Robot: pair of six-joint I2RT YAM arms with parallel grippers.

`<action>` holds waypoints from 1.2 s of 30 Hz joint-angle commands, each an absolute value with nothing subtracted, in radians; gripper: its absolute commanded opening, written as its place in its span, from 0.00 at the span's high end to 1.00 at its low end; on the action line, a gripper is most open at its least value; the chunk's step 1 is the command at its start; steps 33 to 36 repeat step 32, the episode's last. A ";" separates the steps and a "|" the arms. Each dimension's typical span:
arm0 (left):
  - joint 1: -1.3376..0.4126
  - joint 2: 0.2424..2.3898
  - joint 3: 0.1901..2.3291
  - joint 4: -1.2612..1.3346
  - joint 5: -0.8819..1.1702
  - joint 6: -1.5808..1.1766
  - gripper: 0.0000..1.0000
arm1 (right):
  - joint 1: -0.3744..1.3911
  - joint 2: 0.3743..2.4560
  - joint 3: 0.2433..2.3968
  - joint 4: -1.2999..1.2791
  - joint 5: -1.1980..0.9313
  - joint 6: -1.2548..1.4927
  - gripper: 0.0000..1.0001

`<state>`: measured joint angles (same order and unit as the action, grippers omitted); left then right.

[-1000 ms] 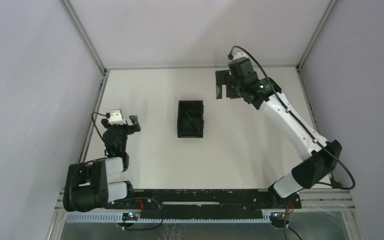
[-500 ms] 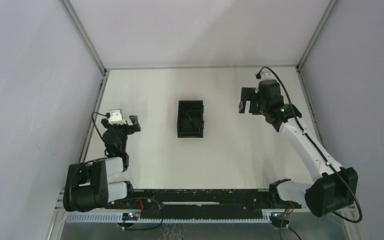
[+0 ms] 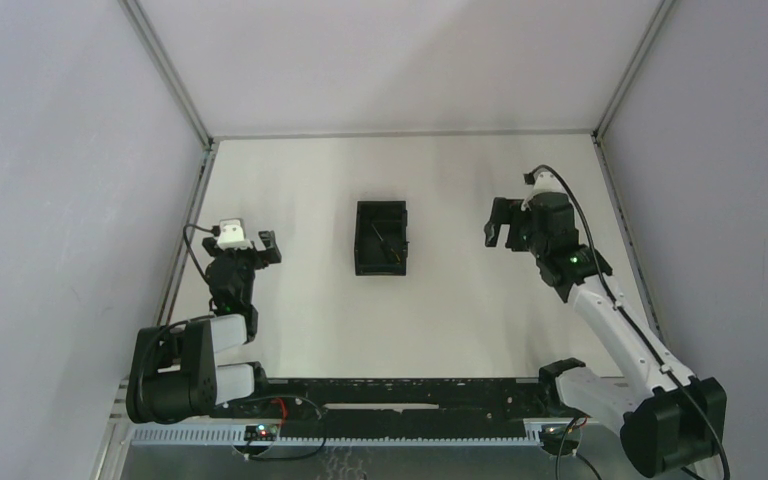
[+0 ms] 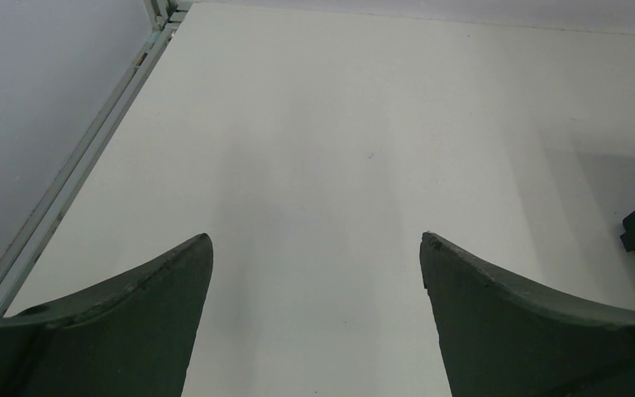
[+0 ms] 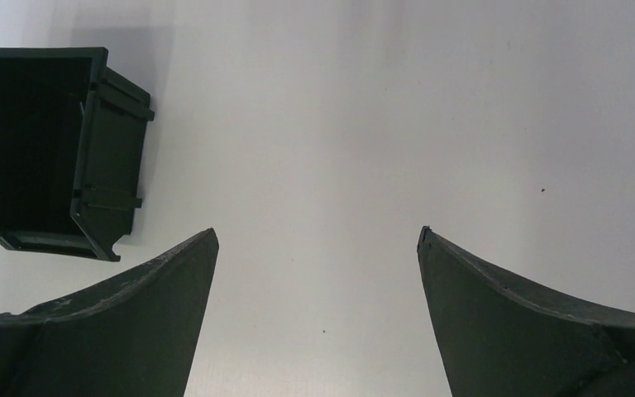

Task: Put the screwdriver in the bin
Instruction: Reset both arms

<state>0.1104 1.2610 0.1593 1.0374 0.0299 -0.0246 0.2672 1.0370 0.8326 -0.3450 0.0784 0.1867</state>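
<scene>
Lab robot cell: bare white table, plain grey wall panels at frame sides, aluminium posts in upper corners.

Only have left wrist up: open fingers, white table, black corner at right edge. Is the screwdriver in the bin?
Observer: Looks so. Top view shows a thin slanted item, apparently the small slim screwdriver, lying inside the small black rectangular plastic bin; handle colour too small to tell.
Operator: Right gripper holding anything?
Observer: No. The right gripper is open, only bare white table between its fingers.
Operator: Where is it relative to the bin?
Observer: Off to the bin's right, apart from it.
</scene>
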 commanded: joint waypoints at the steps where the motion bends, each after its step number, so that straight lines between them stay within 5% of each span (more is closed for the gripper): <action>1: 0.106 1.255 0.169 1.094 0.030 -0.003 0.00 | 0.259 0.980 0.781 -0.254 0.103 0.182 0.00; 36: 0.106 1.255 0.169 1.095 0.029 -0.003 0.00 | 0.256 0.947 0.756 -0.244 0.203 0.214 0.00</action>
